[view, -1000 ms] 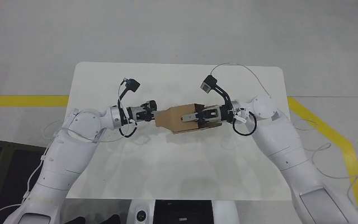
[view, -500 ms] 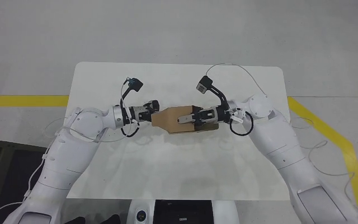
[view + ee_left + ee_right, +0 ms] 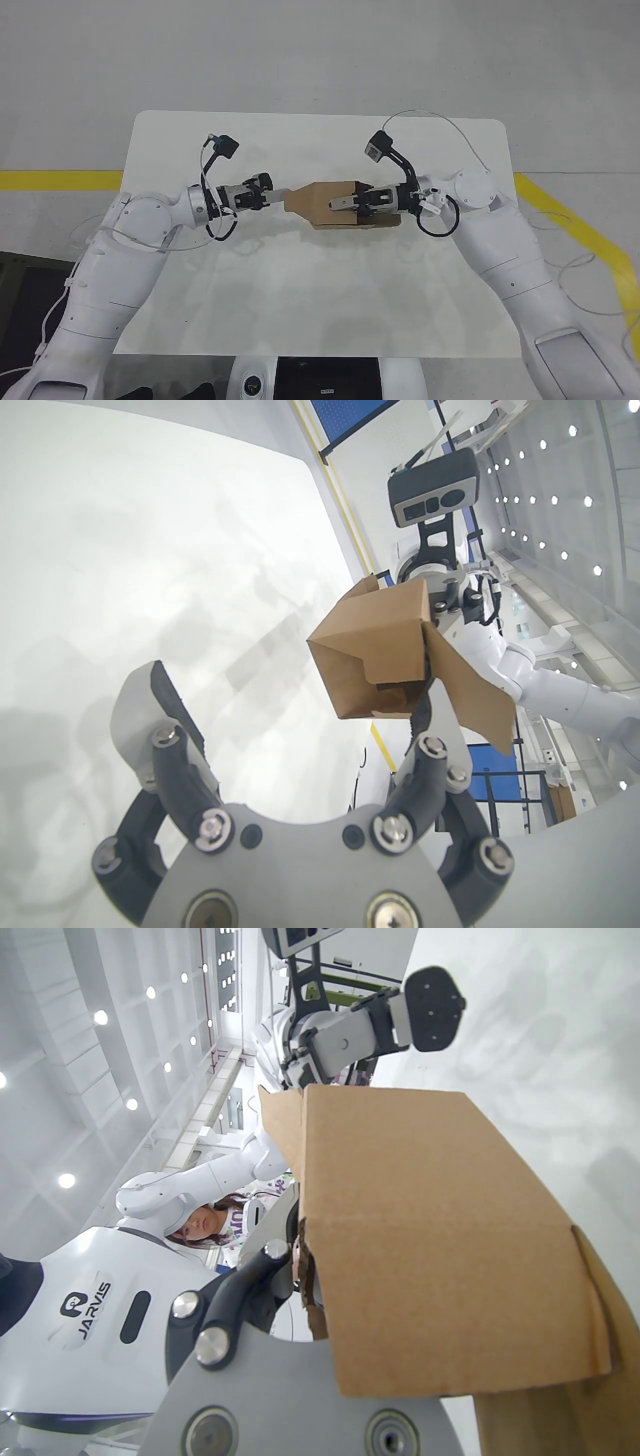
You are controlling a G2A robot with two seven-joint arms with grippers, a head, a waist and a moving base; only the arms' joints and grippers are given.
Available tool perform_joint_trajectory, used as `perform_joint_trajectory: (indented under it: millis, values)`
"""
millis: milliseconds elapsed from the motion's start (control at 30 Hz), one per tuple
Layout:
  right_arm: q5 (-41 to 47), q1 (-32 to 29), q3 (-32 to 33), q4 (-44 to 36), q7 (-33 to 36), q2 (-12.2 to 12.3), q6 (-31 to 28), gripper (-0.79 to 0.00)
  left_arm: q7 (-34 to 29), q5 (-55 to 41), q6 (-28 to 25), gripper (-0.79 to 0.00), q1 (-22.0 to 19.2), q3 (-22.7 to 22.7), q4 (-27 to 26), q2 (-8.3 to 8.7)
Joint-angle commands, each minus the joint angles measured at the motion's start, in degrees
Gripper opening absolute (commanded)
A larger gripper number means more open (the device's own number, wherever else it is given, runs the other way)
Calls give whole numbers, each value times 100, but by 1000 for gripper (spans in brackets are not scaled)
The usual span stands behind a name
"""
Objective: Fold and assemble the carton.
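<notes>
While the right gripper [image 3: 345, 202] is clamping the carton [image 3: 320, 205] over the table [image 3: 300, 290], the left gripper [image 3: 278, 196] is gaping wide, empty, one finger beside the loose flap [image 3: 470, 695]. End-closing is seemingly underway; next it is needing that flap pushed inward.

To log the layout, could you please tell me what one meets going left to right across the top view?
Left arm's camera → left hand → carton → right arm. The right hand overlaps the carton, so I omit it.
</notes>
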Motion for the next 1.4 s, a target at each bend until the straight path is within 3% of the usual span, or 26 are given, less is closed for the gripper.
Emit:
perform_joint_trajectory:
  millis: [0, 200, 400, 533, 1133, 1367]
  values:
    - [-124, -11, 26, 14, -47, 18, 62, -785, 9, -66, -2, 0, 31, -101, -32, 18]
    - [-433, -65, 7, -81, -163, 48, 264, -785, -27, -154, 3, 0, 130, -293, -313, 61]
    - [-445, -48, -43, -261, -183, 34, 308, -785, 376, 898, 121, 0, 160, -169, -557, 65]
    - [-369, -58, 26, -346, -152, 50, 287, -785, 518, 1237, 215, 0, 109, -12, -518, 44]
    - [61, -95, 45, -550, -57, 35, 281, -785, 543, 1150, 158, 0, 23, 229, -429, -2]
    - [-50, -60, 50, -417, -67, 41, 290, -785, 692, 1175, 209, 0, -7, 73, -281, 16]
